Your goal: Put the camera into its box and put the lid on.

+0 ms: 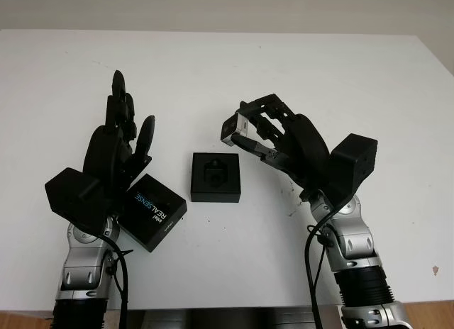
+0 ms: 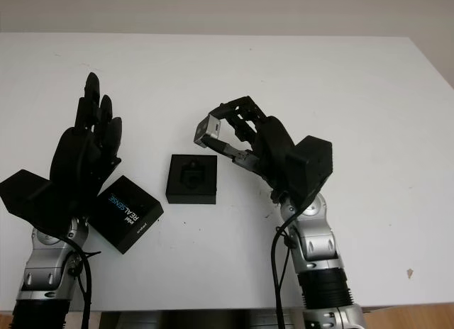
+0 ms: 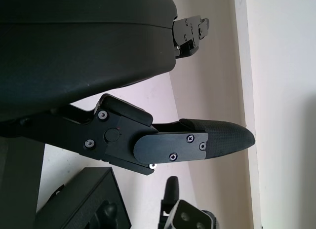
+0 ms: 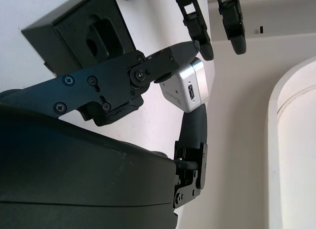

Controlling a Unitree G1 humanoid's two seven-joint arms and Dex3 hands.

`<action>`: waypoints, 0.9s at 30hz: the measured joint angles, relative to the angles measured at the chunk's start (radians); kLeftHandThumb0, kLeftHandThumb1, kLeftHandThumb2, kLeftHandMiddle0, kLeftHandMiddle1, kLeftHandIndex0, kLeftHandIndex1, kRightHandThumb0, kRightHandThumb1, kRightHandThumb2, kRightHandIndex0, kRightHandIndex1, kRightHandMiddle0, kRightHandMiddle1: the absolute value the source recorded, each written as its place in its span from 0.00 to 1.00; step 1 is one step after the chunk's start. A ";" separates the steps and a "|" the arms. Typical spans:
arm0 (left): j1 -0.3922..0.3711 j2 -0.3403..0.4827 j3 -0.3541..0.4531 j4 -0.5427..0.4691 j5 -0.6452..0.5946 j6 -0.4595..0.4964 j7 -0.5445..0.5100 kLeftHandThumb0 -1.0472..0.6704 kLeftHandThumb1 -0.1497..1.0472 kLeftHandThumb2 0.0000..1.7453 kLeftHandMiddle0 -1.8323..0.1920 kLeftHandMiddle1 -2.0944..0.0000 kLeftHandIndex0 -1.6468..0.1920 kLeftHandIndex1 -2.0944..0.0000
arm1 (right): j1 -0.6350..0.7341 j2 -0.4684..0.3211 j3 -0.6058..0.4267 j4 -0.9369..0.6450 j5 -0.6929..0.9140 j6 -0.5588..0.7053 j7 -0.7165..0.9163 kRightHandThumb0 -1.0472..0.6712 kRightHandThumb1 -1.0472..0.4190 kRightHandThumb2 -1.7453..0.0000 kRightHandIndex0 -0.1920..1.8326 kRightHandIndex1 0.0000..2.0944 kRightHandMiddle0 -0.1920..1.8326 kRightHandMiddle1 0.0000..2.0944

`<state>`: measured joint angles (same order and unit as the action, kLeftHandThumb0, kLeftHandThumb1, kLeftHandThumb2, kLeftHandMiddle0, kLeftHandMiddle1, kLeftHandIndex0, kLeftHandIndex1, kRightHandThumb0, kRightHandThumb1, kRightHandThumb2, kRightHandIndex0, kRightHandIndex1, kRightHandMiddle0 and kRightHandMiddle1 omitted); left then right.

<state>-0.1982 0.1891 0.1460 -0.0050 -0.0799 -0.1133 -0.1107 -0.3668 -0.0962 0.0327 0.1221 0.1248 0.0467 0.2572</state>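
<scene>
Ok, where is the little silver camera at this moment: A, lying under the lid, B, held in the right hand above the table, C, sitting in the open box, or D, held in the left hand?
B: the right hand grips the camera in its fingers, up beside the empty box.

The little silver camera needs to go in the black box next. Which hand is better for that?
Probably the right hand: it already grips the camera close above the open box. The left hand is open, over the lid.
</scene>
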 measured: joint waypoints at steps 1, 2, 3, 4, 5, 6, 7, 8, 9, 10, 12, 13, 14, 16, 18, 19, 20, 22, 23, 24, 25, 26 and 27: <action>0.000 0.000 0.000 0.001 0.000 -0.002 0.000 0.15 1.00 0.27 1.00 0.98 1.00 0.99 | 0.003 0.006 0.002 0.004 0.000 0.000 0.000 0.34 0.03 0.97 0.21 0.03 0.24 0.82; 0.000 0.000 0.000 0.001 0.000 -0.004 0.000 0.15 1.00 0.27 1.00 0.99 1.00 0.99 | 0.005 0.013 0.003 0.008 0.000 0.000 -0.001 0.34 0.03 0.97 0.21 0.03 0.25 0.82; 0.000 0.000 0.000 0.001 0.000 -0.004 0.000 0.15 1.00 0.27 1.00 0.98 1.00 0.99 | 0.006 0.018 0.005 0.014 0.000 0.000 0.000 0.34 0.03 0.97 0.21 0.03 0.25 0.82; 0.000 0.000 0.000 0.001 0.000 -0.004 0.000 0.15 1.00 0.27 1.00 0.98 1.00 0.99 | 0.007 0.022 0.009 0.019 0.000 0.000 0.000 0.34 0.03 0.97 0.21 0.03 0.24 0.82; 0.000 0.000 0.000 0.001 0.000 -0.004 0.000 0.15 1.00 0.27 1.00 0.98 1.00 0.99 | 0.008 0.027 0.013 0.023 0.000 0.000 0.001 0.34 0.03 0.97 0.21 0.03 0.24 0.82; 0.000 0.001 0.000 0.001 0.001 -0.003 0.000 0.15 1.00 0.27 1.00 0.98 1.00 0.99 | 0.011 0.031 0.017 0.026 -0.001 0.000 0.002 0.35 0.03 0.97 0.21 0.03 0.24 0.82; 0.000 0.002 0.000 0.001 0.001 -0.003 0.000 0.15 1.00 0.27 1.00 0.98 1.00 0.99 | 0.012 0.034 0.020 0.030 -0.002 0.000 0.002 0.35 0.03 0.97 0.21 0.03 0.24 0.82; 0.000 0.003 0.000 0.001 0.001 -0.003 0.000 0.14 1.00 0.27 1.00 0.98 1.00 0.99 | 0.012 0.037 0.022 0.036 -0.004 -0.001 0.002 0.35 0.03 0.97 0.21 0.03 0.24 0.82; 0.000 0.005 0.000 0.001 0.001 -0.003 0.000 0.14 1.00 0.27 1.00 0.98 1.00 0.99 | 0.013 0.039 0.025 0.043 -0.007 -0.001 0.002 0.36 0.03 0.97 0.20 0.03 0.24 0.82; 0.000 0.006 0.001 0.001 0.001 -0.003 -0.001 0.14 1.00 0.27 1.00 0.98 1.00 0.99 | 0.013 0.040 0.026 0.048 -0.009 -0.003 0.003 0.35 0.03 0.97 0.20 0.03 0.24 0.82; 0.000 0.009 0.002 0.002 0.001 -0.004 -0.003 0.15 1.00 0.27 1.00 0.98 1.00 0.99 | 0.013 0.040 0.030 0.068 -0.017 -0.013 0.005 0.35 0.03 0.97 0.20 0.03 0.24 0.82; 0.000 0.010 0.002 0.002 0.001 -0.004 -0.003 0.15 1.00 0.27 1.00 0.98 1.00 0.99 | 0.013 0.040 0.031 0.077 -0.021 -0.017 0.006 0.35 0.03 0.97 0.20 0.03 0.24 0.82; 0.000 0.011 0.003 0.002 0.001 -0.005 -0.003 0.15 1.00 0.27 1.00 0.98 1.00 0.99 | 0.013 0.040 0.034 0.089 -0.024 -0.022 0.009 0.35 0.03 0.97 0.20 0.03 0.24 0.81; 0.000 0.011 0.003 0.002 0.001 -0.005 -0.003 0.15 1.00 0.27 1.00 0.98 1.00 0.98 | 0.012 0.042 0.035 0.116 -0.026 -0.031 0.016 0.35 0.03 0.97 0.20 0.03 0.24 0.81; -0.001 0.011 0.003 0.005 0.000 -0.008 -0.003 0.15 1.00 0.26 1.00 0.98 0.99 0.98 | 0.012 0.046 0.036 0.143 -0.026 -0.037 0.022 0.35 0.04 0.97 0.21 0.03 0.24 0.81; -0.001 0.011 0.003 0.007 0.000 -0.010 -0.003 0.14 1.00 0.26 1.00 0.98 0.99 0.98 | 0.012 0.048 0.036 0.153 -0.026 -0.039 0.024 0.35 0.04 0.97 0.21 0.03 0.24 0.81; -0.001 0.011 0.003 0.008 0.001 -0.010 -0.002 0.14 1.00 0.26 0.99 0.98 0.99 0.98 | 0.011 0.050 0.036 0.163 -0.028 -0.047 0.026 0.35 0.04 0.97 0.21 0.03 0.25 0.81; -0.001 0.011 0.003 0.009 0.002 -0.010 0.002 0.14 1.00 0.26 0.99 0.97 0.99 0.98 | 0.006 0.053 0.036 0.183 -0.032 -0.060 0.027 0.35 0.04 0.97 0.21 0.03 0.25 0.81; -0.001 0.011 0.003 0.009 0.002 -0.010 0.004 0.14 1.00 0.26 0.99 0.97 0.99 0.98 | 0.004 0.054 0.036 0.189 -0.034 -0.066 0.028 0.35 0.04 0.97 0.21 0.03 0.25 0.81; -0.001 0.011 0.003 0.009 0.003 -0.010 0.004 0.14 1.00 0.26 0.99 0.97 0.99 0.98 | 0.002 0.055 0.036 0.195 -0.036 -0.070 0.028 0.35 0.04 0.97 0.21 0.03 0.25 0.81; -0.001 0.011 0.003 0.009 0.003 -0.010 0.004 0.14 1.00 0.26 0.99 0.98 0.99 0.98 | -0.001 0.057 0.036 0.199 -0.037 -0.071 0.028 0.35 0.04 0.97 0.21 0.03 0.25 0.81; -0.001 0.010 0.002 0.009 0.002 -0.010 0.004 0.14 1.00 0.26 0.99 0.98 0.99 0.98 | -0.004 0.057 0.037 0.202 -0.039 -0.072 0.028 0.35 0.04 0.97 0.21 0.03 0.25 0.81; -0.001 0.010 0.002 0.009 0.002 -0.010 0.004 0.14 1.00 0.26 1.00 0.98 0.99 0.98 | -0.007 0.058 0.037 0.208 -0.041 -0.075 0.028 0.34 0.04 0.97 0.21 0.03 0.25 0.81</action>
<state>-0.1991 0.1996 0.1485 0.0037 -0.0775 -0.1231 -0.1063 -0.3735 -0.0382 0.0695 0.3296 0.0839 -0.0284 0.2849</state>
